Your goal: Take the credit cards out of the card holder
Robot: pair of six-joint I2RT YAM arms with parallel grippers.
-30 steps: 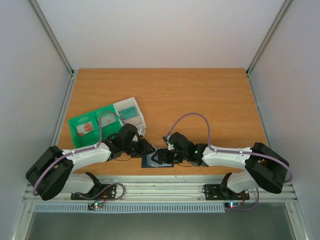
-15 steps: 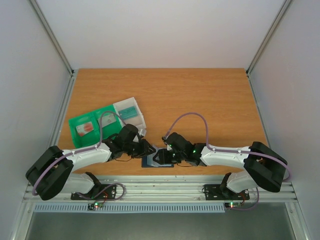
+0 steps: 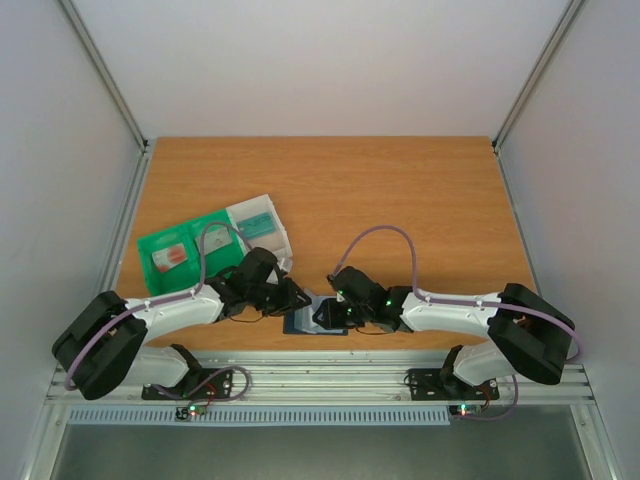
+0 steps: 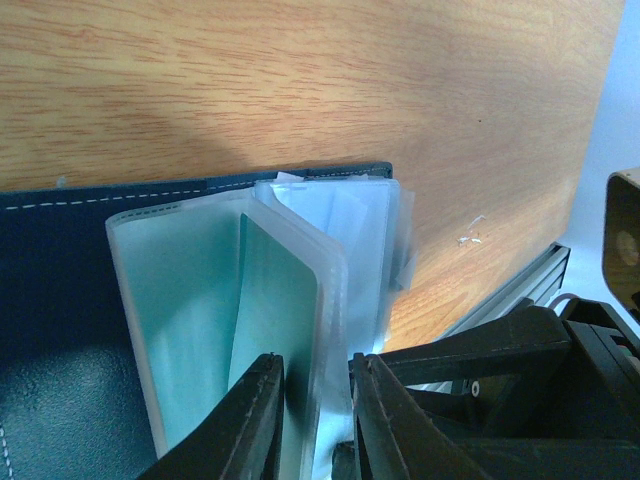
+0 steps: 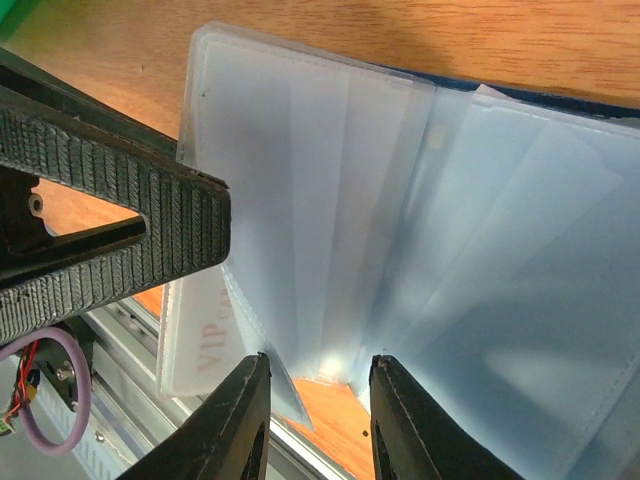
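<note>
**Plastic leaves pinched, second grip closing in**

Navy card holder [image 4: 60, 270] lies open on the wooden table [image 4: 300, 80], caught between the two sets of fingers. The left gripper [image 4: 315, 365] stands nearly closed and pinches a bundle of the holder's clear leaves [image 4: 365, 230]. A teal card [image 4: 282, 320] sits in the leaf just ahead of its fingertips. The right gripper [image 5: 320, 362] is narrowed to a slim gap, with the fold of the leaves straight ahead of that gap. Whether it has caught anything I cannot tell. A pale card with red lettering [image 5: 192, 345] sits in the leaf just outside one of its fingers, beside the ribbed pad [image 5: 120, 220] of the other arm.

The step in hand looks like getting the right fingers onto a card while the left pins the sleeve. To do it well:

- The left pinch should hold firm and low so the holder does not lift.
- The right should take the card's bare edge alone, not the plastic around it.
- The pull should run straight along the pocket's mouth, without twisting. A thin, slick card may slip, or may drag its leaf along.

Against a second ago, the overhead view shows the right gripper no nearer the left fingers, but its own fingers drawn together from a wide spread. The left arm and the holder look unchanged.
</note>
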